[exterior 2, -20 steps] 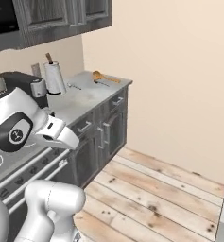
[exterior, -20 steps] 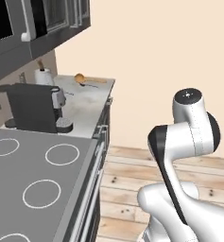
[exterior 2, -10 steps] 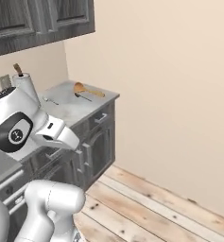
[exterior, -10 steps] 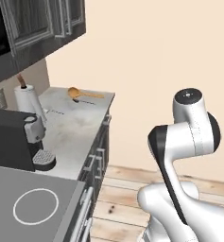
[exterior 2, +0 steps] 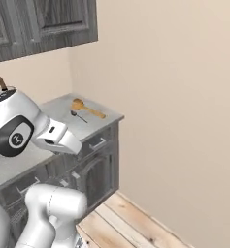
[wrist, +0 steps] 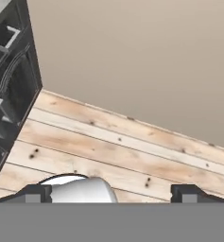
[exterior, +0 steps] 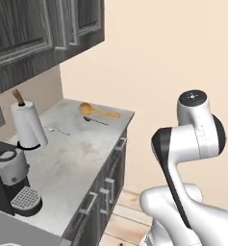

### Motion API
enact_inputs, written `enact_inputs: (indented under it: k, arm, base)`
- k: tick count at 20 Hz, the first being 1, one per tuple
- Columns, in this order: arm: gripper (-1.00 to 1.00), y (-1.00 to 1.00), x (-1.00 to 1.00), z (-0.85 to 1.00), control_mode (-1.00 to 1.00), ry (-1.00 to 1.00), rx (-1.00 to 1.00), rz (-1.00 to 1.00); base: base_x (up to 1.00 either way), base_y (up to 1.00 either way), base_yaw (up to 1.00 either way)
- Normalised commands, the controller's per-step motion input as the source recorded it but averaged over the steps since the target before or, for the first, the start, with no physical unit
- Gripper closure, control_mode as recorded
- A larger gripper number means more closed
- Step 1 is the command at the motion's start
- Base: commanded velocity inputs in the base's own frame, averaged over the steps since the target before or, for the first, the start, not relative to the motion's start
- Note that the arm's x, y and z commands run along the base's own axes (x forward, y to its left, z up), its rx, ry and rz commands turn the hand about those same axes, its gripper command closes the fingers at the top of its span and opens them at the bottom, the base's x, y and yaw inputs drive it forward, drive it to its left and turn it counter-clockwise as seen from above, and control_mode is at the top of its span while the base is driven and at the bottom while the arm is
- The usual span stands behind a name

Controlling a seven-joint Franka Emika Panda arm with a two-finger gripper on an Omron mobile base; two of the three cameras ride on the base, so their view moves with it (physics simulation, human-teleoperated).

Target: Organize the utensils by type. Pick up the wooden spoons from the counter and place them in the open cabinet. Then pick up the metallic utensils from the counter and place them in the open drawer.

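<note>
- Gripper (wrist: 111, 191): jaws spread fully apart, one dark tip near each lower corner of the hand view. Nothing is held between them.
- The gripper faces a plank floor (wrist: 132, 151) and a beige wall (wrist: 146, 61), well apart from the counter. The dark cupboard fronts (wrist: 12, 80) with silver handles lie along the left edge of the hand view.
- Counter (exterior: 82, 158): light grey marbled worktop ending at the beige wall. In the right base view its far end (exterior 2: 109, 112) carries the utensils.
- Wooden spoon (exterior: 98, 111): lies flat near the far edge of the counter, bowl toward the back wall, handle pointing toward the counter's front edge. The same spoon (exterior 2: 87, 108) is seen from the other side. No second wooden spoon lies with it.
- Small metal spoon (exterior: 94, 120): lies just beside the wooden spoon, on the near side, roughly parallel to it; also seen at (exterior 2: 78, 116).
- Second metal utensil (exterior: 57, 130): thin silver piece, lying flat near the paper towel roll, apart from the other two.
- Paper towel roll (exterior: 28, 126): stands upright on a dark base, brown spindle tip at the top.
- Coffee machine (exterior: 12, 180): dark body, at the near left of the counter.
- Wall cabinets (exterior: 43, 33): dark grey, panelled doors, above the counter; these doors appear closed.
- Drawer fronts (exterior 2: 99, 144) under the counter's end sit flush.
</note>
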Motion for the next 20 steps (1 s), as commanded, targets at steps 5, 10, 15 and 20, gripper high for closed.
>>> enact_inputs:
  k: [5, 10, 15, 20]
  arm:
    - [-1.0, 0.0, 0.0, 0.0, 1.0, 0.0, 0.0, 0.0]
    - [-1.0, 0.0, 0.0, 0.0, 1.0, 0.0, 0.0, 0.0]
    - [-1.0, 0.0, 0.0, 0.0, 1.0, 0.0, 0.0, 0.0]
    - [-1.0, 0.0, 0.0, 0.0, 1.0, 0.0, 0.0, 0.0]
  base:
    - [0.85, -0.12, 0.56]
    - [0.74, -0.2, 0.62]
    - [0.66, -0.31, 0.57]
    - [0.5, -0.4, 0.57]
